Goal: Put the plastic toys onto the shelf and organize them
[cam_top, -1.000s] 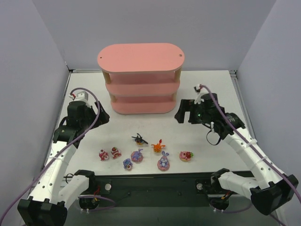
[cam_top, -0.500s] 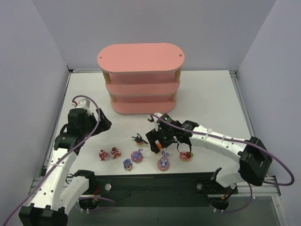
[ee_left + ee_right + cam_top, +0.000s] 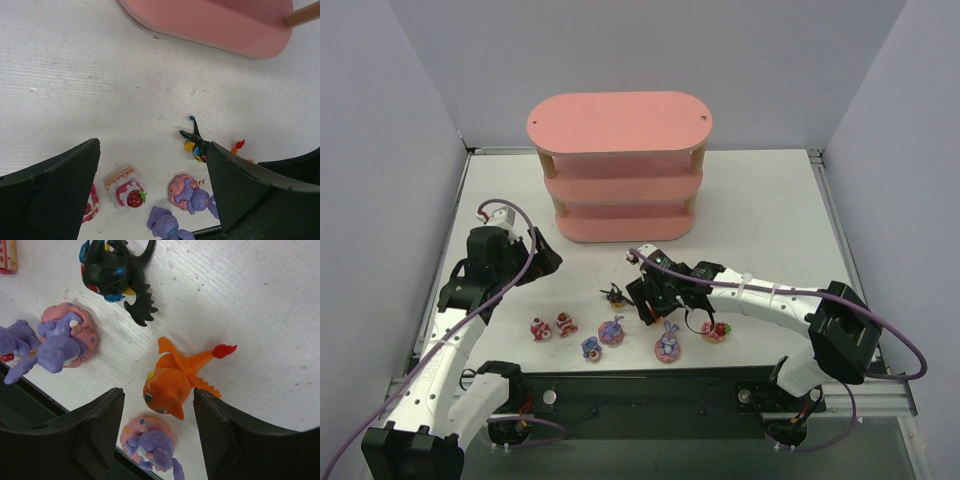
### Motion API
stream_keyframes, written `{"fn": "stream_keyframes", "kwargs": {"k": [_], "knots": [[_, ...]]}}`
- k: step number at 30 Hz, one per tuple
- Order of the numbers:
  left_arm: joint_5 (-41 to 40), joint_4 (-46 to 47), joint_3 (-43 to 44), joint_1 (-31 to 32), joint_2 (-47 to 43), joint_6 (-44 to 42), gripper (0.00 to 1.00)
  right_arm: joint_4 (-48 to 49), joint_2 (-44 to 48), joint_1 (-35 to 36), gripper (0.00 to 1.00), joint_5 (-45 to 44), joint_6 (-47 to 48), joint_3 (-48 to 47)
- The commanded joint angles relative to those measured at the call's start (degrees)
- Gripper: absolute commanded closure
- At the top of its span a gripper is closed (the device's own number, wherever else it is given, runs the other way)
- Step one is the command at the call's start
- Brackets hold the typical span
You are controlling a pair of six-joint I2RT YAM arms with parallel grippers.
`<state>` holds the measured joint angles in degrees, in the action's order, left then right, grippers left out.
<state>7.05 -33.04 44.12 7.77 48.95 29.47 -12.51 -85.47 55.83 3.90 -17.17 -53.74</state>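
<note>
Orange glossy figurine (image 3: 170, 385) sits between our right gripper's (image 3: 157, 396) parted fingers, hemmed closely both sides; our left gripper (image 3: 152, 146) gapes over grainy white table (image 3: 100, 75).

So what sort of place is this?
Probably a robot test bench: two white robot arms bolted to a white table, plain grey walls around it, tiny plastic toys and a pink three-tier shelf.

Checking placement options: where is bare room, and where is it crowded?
Free: the shelf's top board; the table between shelf and toys, and right of the shelf. Crowded: the toys near the arm bases, the right gripper around the orange toy.
</note>
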Motion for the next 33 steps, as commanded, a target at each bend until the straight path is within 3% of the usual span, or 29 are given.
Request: {"fn": "stream_keyframes", "kwargs": {"k": [1, 7, 10, 12, 14, 17, 22, 25, 33], "knots": [[3.14, 4.21, 0.09, -0.30, 0.09, -0.73, 0.03, 0.21, -2.68, 0.68, 0.43, -1.79, -1.11, -0.41], [4.37, 4.56, -0.17, -0.39, -0.08, -1.35, 0.03, -0.41, -3.91, 0.86, 0.44, -2.32, -1.20, 0.03], [4.90, 4.82, -0.43, -0.30, -0.34, -1.52, 0.03, -0.41, -4.26, 0.86, 0.51, -3.02, -0.94, 0.04], [5.25, 5.00, -0.52, -0.30, -0.35, -1.52, 0.03, -0.93, -4.87, 0.86, 0.63, -3.46, -0.94, -0.14], [6.30, 5.35, -0.70, -0.30, -0.52, -1.70, 0.03, -1.28, -5.40, 0.86, 0.82, -4.42, -1.20, -0.58], [6.92, 5.53, -0.61, -0.30, -0.78, -1.79, 0.03, -1.37, -4.97, 0.86, 1.00, -7.32, -1.38, -0.84], [10.43, 7.01, -0.44, -0.30, -0.43, -1.96, 0.03, -1.37, -2.42, -1.24, 1.00, -7.78, -0.41, -2.77], [19.55, 11.74, -1.49, -0.30, 0.09, -1.88, 0.03, -4.79, -1.45, -4.92, 1.00, -4.35, 0.12, -7.07], [38.81, 29.58, -4.39, -0.12, 4.21, 8.38, 0.03, -12.97, 4.43, -10.39, 1.00, 19.99, 4.42, -15.52]]}}
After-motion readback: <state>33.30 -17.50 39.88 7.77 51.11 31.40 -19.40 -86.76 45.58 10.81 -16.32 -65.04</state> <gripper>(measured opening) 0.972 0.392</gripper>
